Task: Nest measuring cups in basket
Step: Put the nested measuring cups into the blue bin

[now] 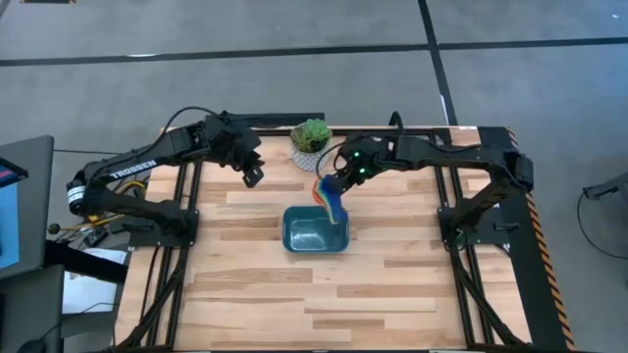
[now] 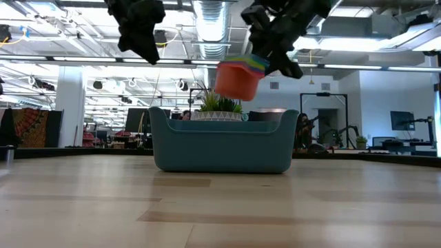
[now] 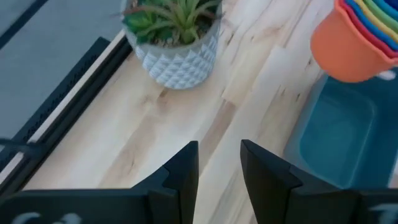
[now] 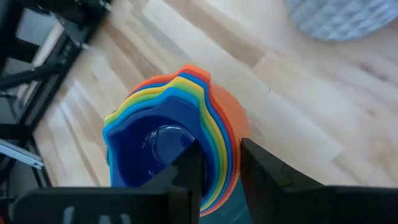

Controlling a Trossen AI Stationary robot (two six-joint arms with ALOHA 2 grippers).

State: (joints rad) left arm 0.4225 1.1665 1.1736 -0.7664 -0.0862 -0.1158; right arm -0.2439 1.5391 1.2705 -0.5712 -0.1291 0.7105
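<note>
I am holding the measuring cups (image 4: 171, 140) as one nested stack, my right gripper (image 4: 217, 165) pinching the stack's rim wall, one finger inside the innermost blue cup and the other outside against the orange one. Gripping the wall keeps all the cups locked together, so they should travel as a single thing.

The basket (image 1: 316, 228) sits near the middle of the bench, somewhat toward its far edge. I hang the stack in the air above the basket's far right corner, clear of its rim; the low view shows a gap between the orange bottom and the tub's top edge. The stack is tilted, mouths facing back along my wrist. I judge that the height is there so the bottom clears the wall before I lower it. What remains, to my mind, is to bring the stack over the tub's middle, level it somewhat, sink it inside and let go. The risk is catching the far wall or dropping it tipped, so that the cups slide apart.

My left gripper (image 3: 217, 165) waits empty above the bench's far left part, its fingers a little apart and pinching nothing, well away from the basket. Farthest off, the white pot with its plant (image 1: 310, 142) stands at the bench's far edge, just beyond the stack.
</note>
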